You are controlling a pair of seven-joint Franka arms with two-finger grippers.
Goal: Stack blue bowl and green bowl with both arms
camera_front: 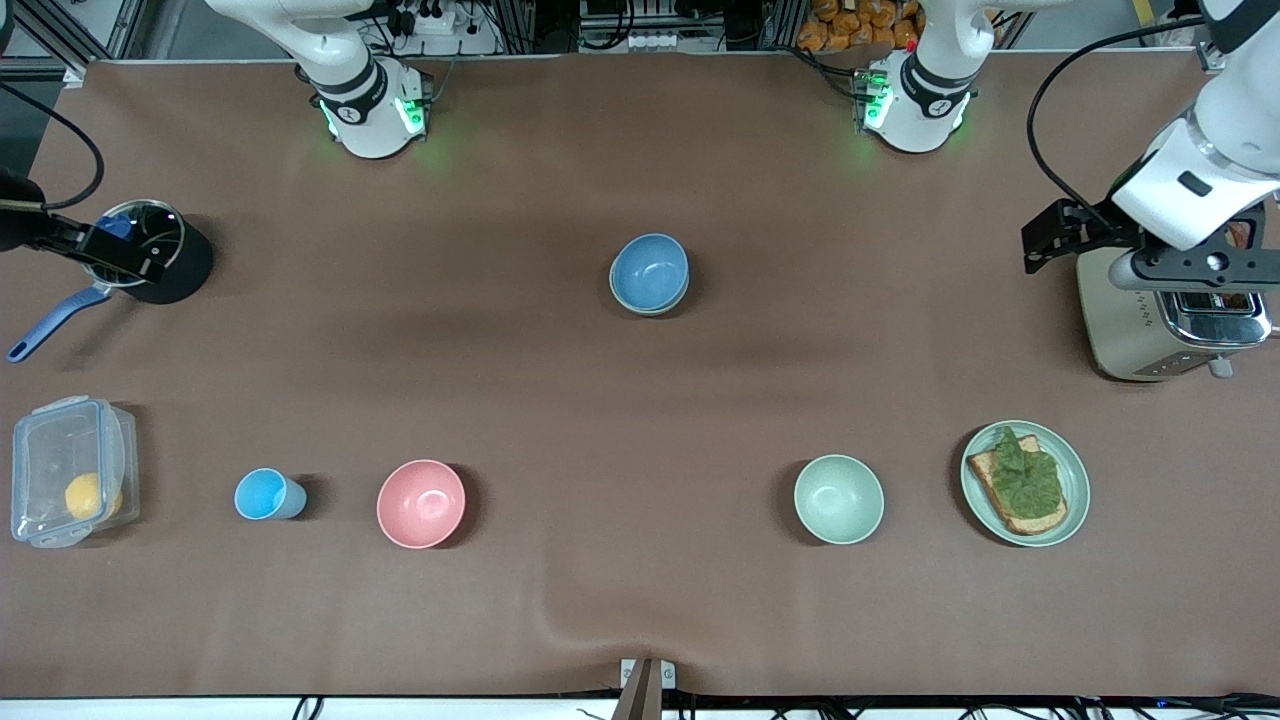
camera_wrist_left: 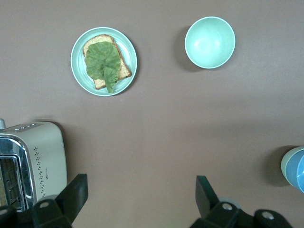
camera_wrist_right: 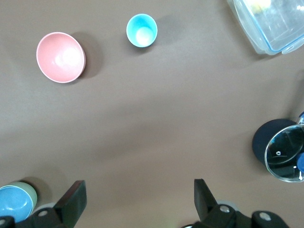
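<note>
The blue bowl [camera_front: 650, 270] sits nested inside the green bowl [camera_front: 641, 309] in the middle of the table; only the green rim shows under it. The stack also shows at the edge of the left wrist view, blue bowl [camera_wrist_left: 300, 175] in green bowl [camera_wrist_left: 284, 166], and in the right wrist view, blue bowl [camera_wrist_right: 13, 203] in green bowl [camera_wrist_right: 30, 189]. My left gripper [camera_front: 1190, 268] [camera_wrist_left: 141, 190] is open and empty, high over the toaster end. My right gripper [camera_front: 25, 225] [camera_wrist_right: 138, 190] is open and empty, high over the pot end.
A mint-green bowl [camera_front: 838, 498], a plate with toast and lettuce [camera_front: 1026, 483] and a toaster [camera_front: 1170, 320] lie toward the left arm's end. A pink bowl [camera_front: 421, 503], a light-blue cup [camera_front: 263, 495], a clear box [camera_front: 70, 470] and a lidded pot [camera_front: 150, 250] lie toward the right arm's end.
</note>
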